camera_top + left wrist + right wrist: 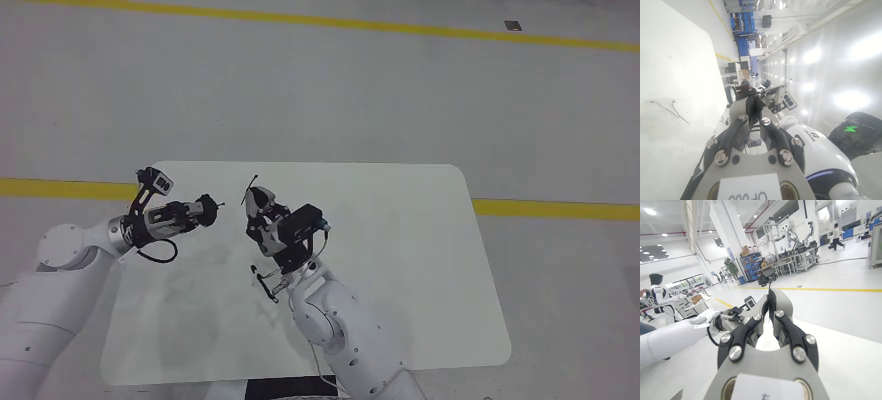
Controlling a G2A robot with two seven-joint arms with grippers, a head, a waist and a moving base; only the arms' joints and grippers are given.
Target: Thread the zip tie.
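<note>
right jaws: closed on a thin black zip tie (769,285), pads pressed flat together in the right wrist view
left jaws: closed, pads together in the left wrist view; can't tell if anything is pinched between them
right gripper (769,294): up off the tabletop (400,260), near its left-centre in the top view, tips pointing away from the robot
left gripper (754,96): also raised, over the tabletop's left edge, aimed sideways at the right gripper, near it but apart
zip tie: in the right gripper, a short thin end sticking out past the fingertips (772,295), another bit of strand showing below the pads; in the top view the free end rises beyond the gripper
loose zip ties (265,281): two thin black strands lying flat on the tabletop beside the right arm, nearer the robot than both grippers, untouched
tabletop: white, rounded corners
</note>
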